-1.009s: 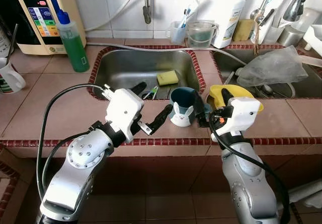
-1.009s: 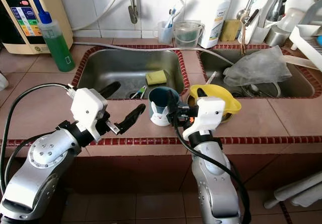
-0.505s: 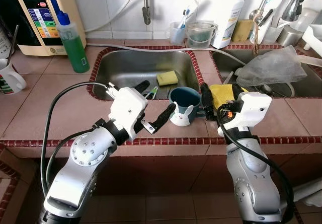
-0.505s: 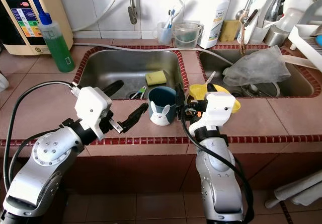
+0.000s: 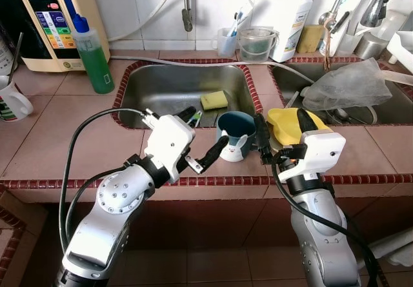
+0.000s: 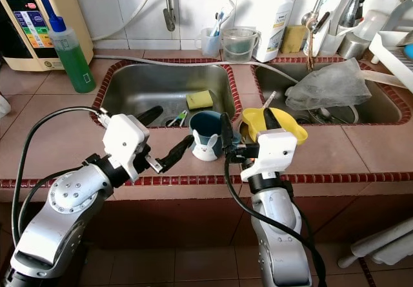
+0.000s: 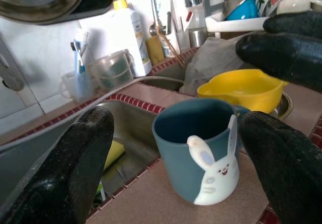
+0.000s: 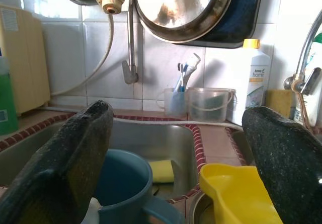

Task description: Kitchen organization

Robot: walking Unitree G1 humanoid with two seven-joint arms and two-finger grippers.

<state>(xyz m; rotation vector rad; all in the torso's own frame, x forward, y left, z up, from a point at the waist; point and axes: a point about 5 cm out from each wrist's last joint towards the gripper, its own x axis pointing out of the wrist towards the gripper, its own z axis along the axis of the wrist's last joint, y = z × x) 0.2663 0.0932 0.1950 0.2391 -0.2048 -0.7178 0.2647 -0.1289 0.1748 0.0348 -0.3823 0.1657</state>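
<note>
A blue mug with a white bunny face [image 5: 235, 139] stands upright on the tiled counter at the front rim of the left sink [image 5: 161, 84]. My left gripper [image 5: 208, 127] is open just left of the mug. In the left wrist view the mug [image 7: 198, 148] sits between the two spread fingers, untouched. A yellow bowl [image 5: 287, 122] lies to the right of the mug. My right gripper [image 5: 280, 116] is open around the bowl. One of its fingers [image 5: 261, 129] stands between the mug and the bowl.
A yellow sponge [image 5: 214, 98] lies in the left sink. A green soap bottle [image 5: 95, 55] and a water purifier [image 5: 48, 16] stand at the back left, a white mug [image 5: 13, 100] at the far left. A plastic bag [image 5: 348, 84] covers the right sink.
My left gripper has moved right, closer to the mug. My right gripper has barely moved and still stands open around the yellow bowl.
</note>
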